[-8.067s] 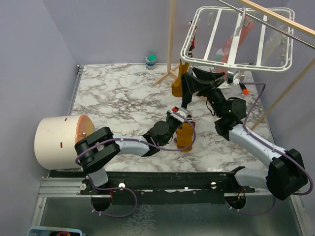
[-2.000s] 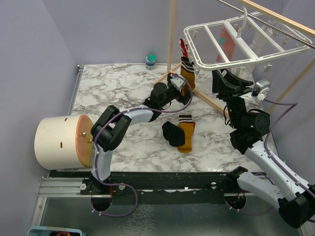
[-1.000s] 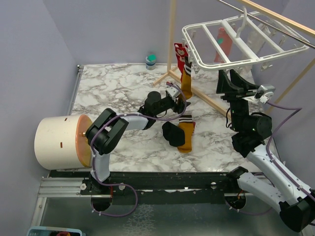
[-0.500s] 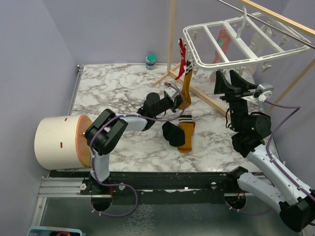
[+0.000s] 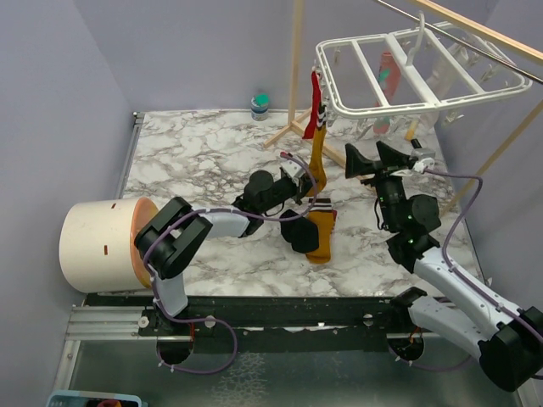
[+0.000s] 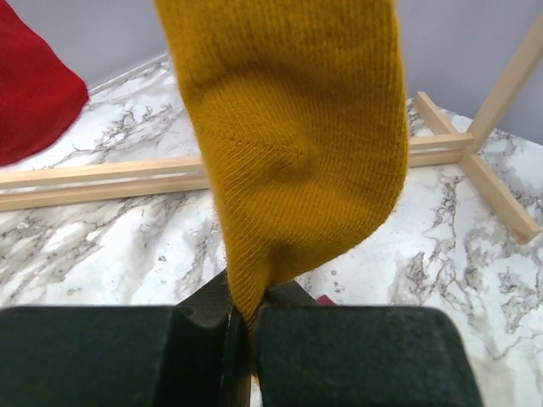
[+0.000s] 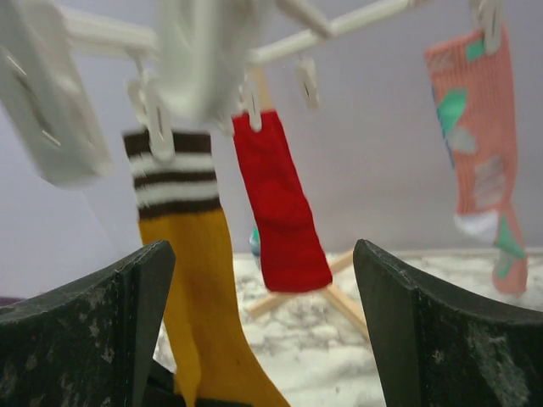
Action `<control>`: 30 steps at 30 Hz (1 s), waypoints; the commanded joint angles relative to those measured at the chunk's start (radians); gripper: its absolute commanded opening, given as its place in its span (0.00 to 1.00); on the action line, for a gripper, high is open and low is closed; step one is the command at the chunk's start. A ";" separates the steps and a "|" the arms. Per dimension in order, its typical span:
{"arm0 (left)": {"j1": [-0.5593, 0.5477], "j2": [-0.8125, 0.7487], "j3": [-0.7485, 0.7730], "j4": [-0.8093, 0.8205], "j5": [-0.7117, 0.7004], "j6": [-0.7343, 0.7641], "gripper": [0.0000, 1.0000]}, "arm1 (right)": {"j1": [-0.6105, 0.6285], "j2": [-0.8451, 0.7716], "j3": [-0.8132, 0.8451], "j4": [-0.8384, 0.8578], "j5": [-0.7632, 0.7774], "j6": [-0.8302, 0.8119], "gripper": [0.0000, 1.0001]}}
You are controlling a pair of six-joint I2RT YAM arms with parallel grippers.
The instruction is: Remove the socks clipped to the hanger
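Overhead, the hanger hangs tilted above the far right of the table. The hanging mustard sock runs straight from the hanger's near-left corner down to the left gripper just below that corner. The left wrist view adds what the top view cannot resolve: the two black fingers are pressed together on the sock's toe, the fabric pinched in the narrow slit between them, with the red sock off to one side and the wooden stand behind. The clip end shows only from the right wrist, looking up at the hanger: the mustard sock's brown-and-white striped cuff sits in a white clip, the red sock is clipped just beside it, and the pink sock hangs well apart along the frame. The right gripper hovers below the hanger's near edge, fingers spread wide, holding nothing. Below the hanger's left corner, a black sock and a second mustard sock lie touching on the table.
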 commanded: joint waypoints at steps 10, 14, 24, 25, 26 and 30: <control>-0.195 -0.013 -0.068 0.029 -0.367 0.072 0.00 | 0.020 0.123 -0.070 0.155 -0.158 0.086 0.91; -0.229 0.015 -0.059 0.035 -0.444 0.070 0.00 | 0.022 0.160 -0.041 0.193 -0.124 0.075 0.86; -0.262 0.046 -0.042 0.054 -0.512 0.056 0.00 | 0.044 0.313 0.041 0.355 -0.083 0.081 0.74; -0.264 0.048 -0.040 0.053 -0.513 0.056 0.00 | 0.046 0.323 0.050 0.367 -0.079 0.077 0.73; -0.265 0.050 -0.037 0.054 -0.515 0.058 0.00 | 0.048 0.332 0.057 0.381 -0.072 0.074 0.73; -0.269 0.056 -0.025 0.054 -0.518 0.058 0.00 | 0.055 0.355 0.070 0.427 -0.034 0.063 0.70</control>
